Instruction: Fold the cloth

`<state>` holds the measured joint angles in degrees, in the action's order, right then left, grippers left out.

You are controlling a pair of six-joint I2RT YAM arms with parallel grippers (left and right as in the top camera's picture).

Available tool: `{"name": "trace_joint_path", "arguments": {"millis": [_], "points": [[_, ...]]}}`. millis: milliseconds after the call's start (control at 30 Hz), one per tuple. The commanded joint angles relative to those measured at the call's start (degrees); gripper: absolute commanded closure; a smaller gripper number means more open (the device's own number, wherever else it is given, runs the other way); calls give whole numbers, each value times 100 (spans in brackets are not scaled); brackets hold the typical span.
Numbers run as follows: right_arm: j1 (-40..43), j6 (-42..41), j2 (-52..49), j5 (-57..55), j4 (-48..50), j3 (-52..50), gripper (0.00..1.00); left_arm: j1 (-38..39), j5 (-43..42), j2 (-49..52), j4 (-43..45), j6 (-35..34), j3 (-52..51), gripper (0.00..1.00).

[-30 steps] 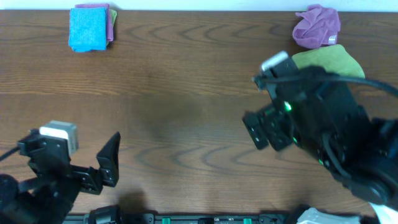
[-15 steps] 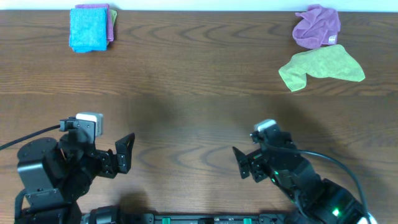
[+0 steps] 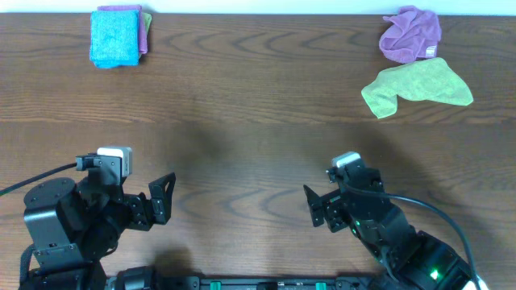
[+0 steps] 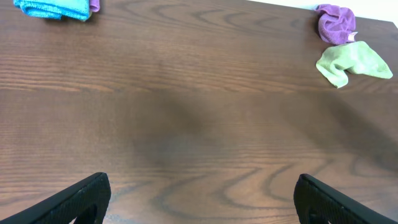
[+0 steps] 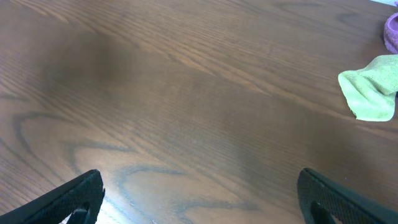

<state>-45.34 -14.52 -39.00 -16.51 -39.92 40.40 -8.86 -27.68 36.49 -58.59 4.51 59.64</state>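
Note:
The bright blue cloth (image 3: 113,36) lies folded into a small rectangle at the table's far left corner, on top of other folded cloths. It also shows at the top left of the left wrist view (image 4: 53,6). My left gripper (image 3: 160,203) is open and empty near the front left edge, far from the cloth; its jaws stand wide apart over bare wood (image 4: 200,199). My right gripper (image 3: 317,209) is open and empty near the front edge, right of centre, its jaws also wide apart over bare wood (image 5: 200,199).
A crumpled purple cloth (image 3: 411,34) and a lime-green cloth (image 3: 415,84) lie at the far right. Purple and green edges (image 3: 145,32) stick out from under the blue cloth. The table (image 3: 258,137) is dark brown wood.
My right arm has pulled back from over the lime-green cloth to the front edge, leaving that cloth in full view. My left arm has shifted a little inward. Both stayed open.

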Motion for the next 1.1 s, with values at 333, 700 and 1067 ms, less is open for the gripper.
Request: {"name": "trace_joint_path", "arguments": {"millis": [333,700,1067], "points": [[-44,-90,-2,-101,-15,50,1,1119,1272,-1091,210,568,-533,5],[-44,-90,-2,-103,-15,50,1,1458,831,-2868,2328,844,-3558,5],[-44,-90,-2,-101,-15,50,1,1456,684,-3622,3178,704,-4811,5]]}}
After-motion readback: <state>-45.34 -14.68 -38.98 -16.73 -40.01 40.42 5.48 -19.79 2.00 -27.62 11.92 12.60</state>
